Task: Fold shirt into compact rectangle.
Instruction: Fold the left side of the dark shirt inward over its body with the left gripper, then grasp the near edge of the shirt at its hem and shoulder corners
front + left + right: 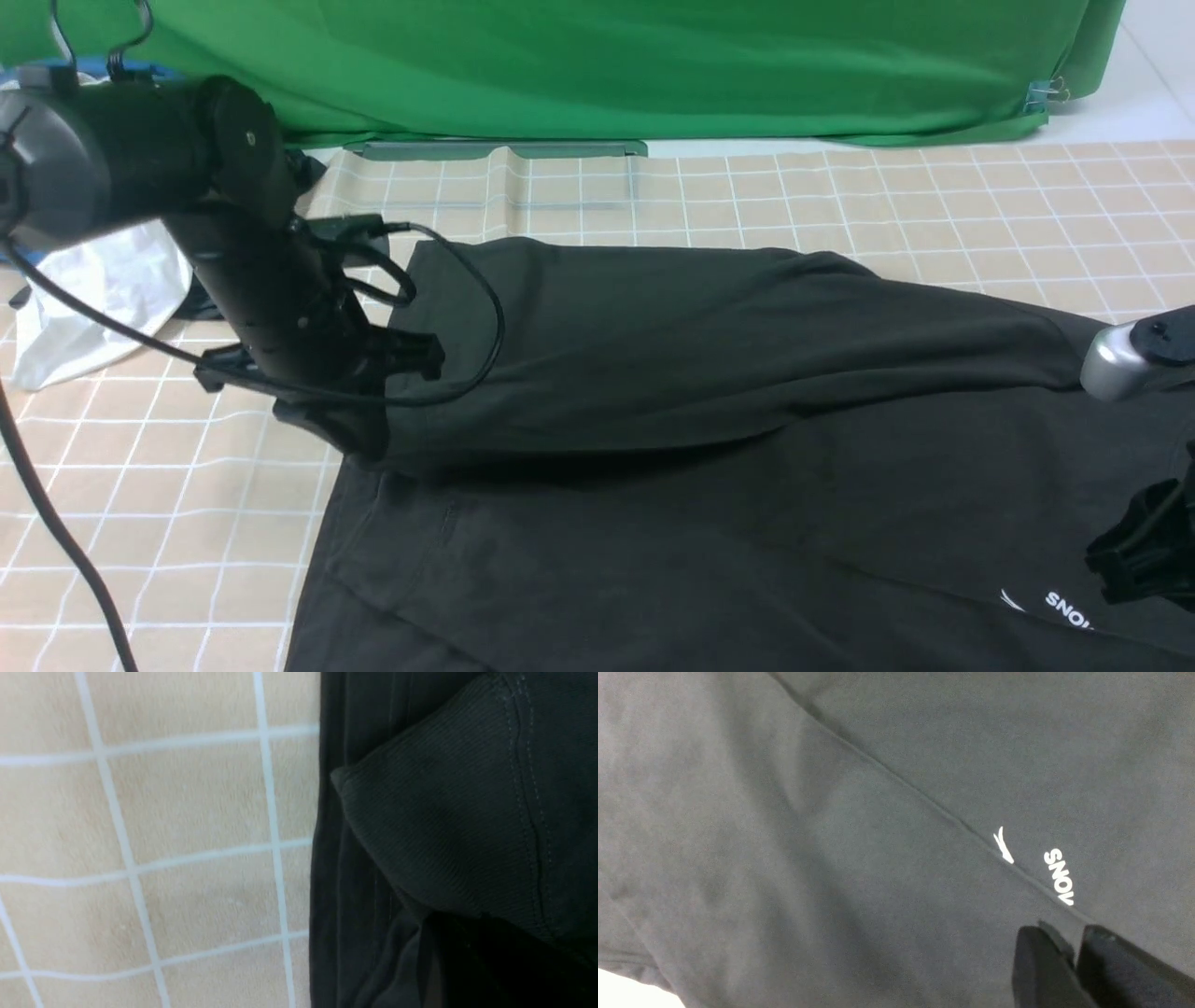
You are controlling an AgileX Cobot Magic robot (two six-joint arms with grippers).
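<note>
**Black shirt only partly folded**

Black cloth of the shirt (709, 373) is spread on the bench (840, 196), from the left end effector (355, 420) across to the right end effector (1066, 942). One long edge is held up off the bench at the left end effector, and a big flap is draped over the part lying flat below it. So the first fold looks about half made. It is not yet laid flat, and more folds are likely needed before a small neat rectangle is made.

The left arm is reached forward and bent down, with its end effector clamped on the lifted edge. The right arm is kept low over the shirt and is mostly out of sight. Its fingers (1041, 970) are set close together, with a thin gap. A crease (924, 800) runs into that gap, but no cloth is pinched there. The white print (1057, 875) is just beside those fingers.
</note>
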